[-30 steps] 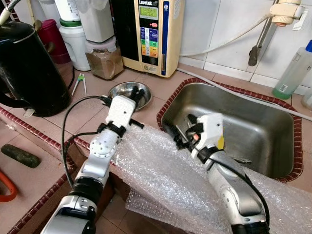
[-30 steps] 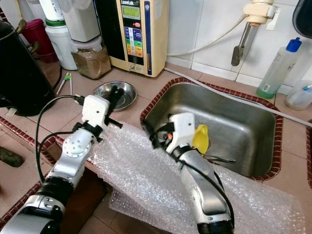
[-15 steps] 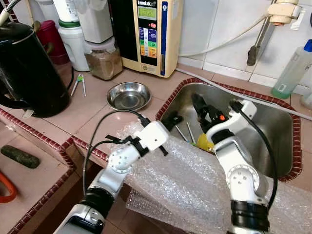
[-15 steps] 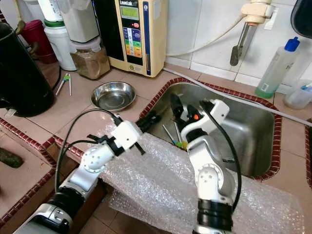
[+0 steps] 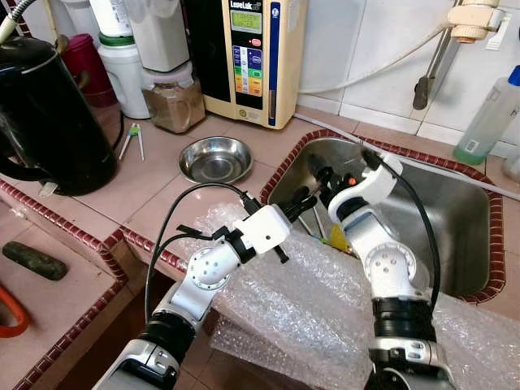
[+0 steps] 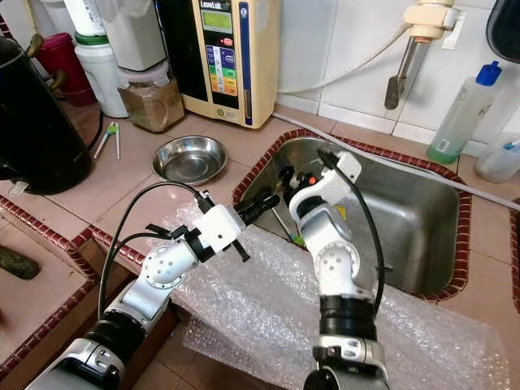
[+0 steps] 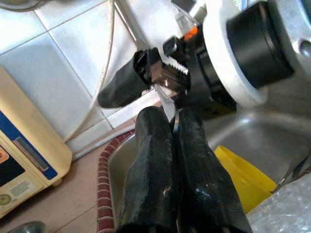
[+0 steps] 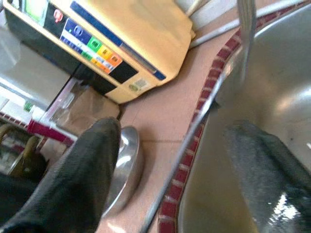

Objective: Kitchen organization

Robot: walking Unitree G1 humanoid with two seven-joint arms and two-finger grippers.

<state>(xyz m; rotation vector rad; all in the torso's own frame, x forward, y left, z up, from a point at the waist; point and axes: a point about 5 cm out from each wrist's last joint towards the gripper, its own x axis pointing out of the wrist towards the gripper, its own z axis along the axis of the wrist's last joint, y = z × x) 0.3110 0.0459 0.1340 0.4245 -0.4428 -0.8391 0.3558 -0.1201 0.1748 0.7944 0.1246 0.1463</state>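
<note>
A thin silver utensil (image 7: 166,104) is pinched between the two fingers of my left gripper (image 5: 311,196), which is shut and reaches over the near-left rim of the steel sink (image 5: 455,203). My right gripper (image 5: 327,175) stands open just beyond it over the sink's left end, its fingers (image 7: 124,86) spread on either side of the utensil's tip. In the right wrist view the two fingers (image 8: 73,179) are wide apart, with a blurred silver handle (image 8: 246,29) above them. A yellow object (image 5: 337,238) and thin utensils (image 6: 284,228) lie in the sink.
Bubble wrap (image 5: 309,301) drapes over the counter's front edge under both arms. A steel bowl (image 5: 215,158) sits left of the sink. A black kettle (image 5: 49,114), jars and a cream appliance (image 5: 252,57) line the back. A green bottle (image 5: 487,122) stands at the right.
My left gripper moved from beside the steel bowl to the sink's rim. My right arm moved level over the sink's left end until its fingers met the left gripper's.
</note>
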